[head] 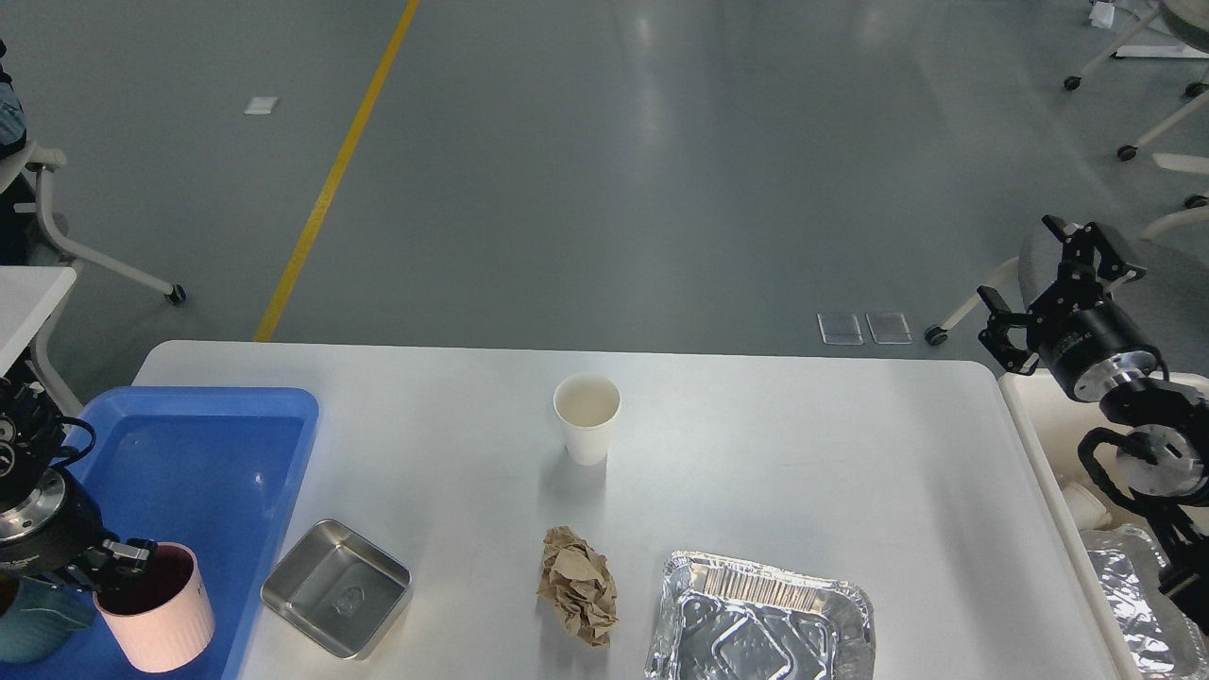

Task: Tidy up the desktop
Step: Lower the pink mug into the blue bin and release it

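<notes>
Simply white, matte desktop, rounded corners, smooth.

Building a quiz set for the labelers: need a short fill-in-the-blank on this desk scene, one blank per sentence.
1. The paper cup stands upright on the ____ tabletop.
2. The pink mug sits in the ____ tray, with the left pincer at its rim.
3. Between the steel pan and the foil tray lies a crumpled wad of ____ paper.
4. The right pincer holds ____.

Missing words: white; blue; brown; nothing
</notes>
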Controlling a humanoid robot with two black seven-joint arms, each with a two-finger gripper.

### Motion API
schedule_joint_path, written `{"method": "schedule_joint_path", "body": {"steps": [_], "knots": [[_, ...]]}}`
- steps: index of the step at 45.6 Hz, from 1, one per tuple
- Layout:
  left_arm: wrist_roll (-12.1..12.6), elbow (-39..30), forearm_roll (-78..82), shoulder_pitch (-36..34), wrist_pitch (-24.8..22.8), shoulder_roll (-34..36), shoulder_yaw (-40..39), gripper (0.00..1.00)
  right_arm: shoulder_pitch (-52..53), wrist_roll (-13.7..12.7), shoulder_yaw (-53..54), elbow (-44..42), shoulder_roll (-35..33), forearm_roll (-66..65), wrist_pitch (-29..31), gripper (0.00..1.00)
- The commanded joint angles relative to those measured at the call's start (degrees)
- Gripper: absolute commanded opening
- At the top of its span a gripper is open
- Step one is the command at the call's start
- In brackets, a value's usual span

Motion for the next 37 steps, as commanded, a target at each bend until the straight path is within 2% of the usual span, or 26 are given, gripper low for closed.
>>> {"method": "schedule_joint_path", "body": {"steps": [1,10,17,28,33,37], "knots": [[0.0,1.0,0.0,0.0,0.1,-0.7,-0.2,0.00,0.0,0.0,0.0,0.0,0.0,0.0,0.0,1.00],[-0.1,1.2,0.0,0.0,0.1,-1.4,0.0,0.00,0.0,0.0,0.0,0.1,0.0,0.0,0.0,1.00],[0.0,1.2,0.0,0.7,0.1,-1.7,0.2,0.10,0.0,0.0,0.0,0.1,-0.1,0.0,0.0,1.00],[0.0,1.3,0.0,1.2,0.1,-1.7,0.4,0.19,-0.1,0.0,0.0,0.1,-0.1,0.0,0.0,1.00],[0.0,1.3,0.0,1.2,0.0,-1.5,0.4,0.29,-0.2,0.1,0.0,0.1,-0.1,0.0,0.0,1.00],[0.0,1.3,-0.2,1.0,-0.4,-1.0,0.1,0.47,-0.1,0.0,0.0,0.2,-0.1,0.0,0.0,1.00]]}}
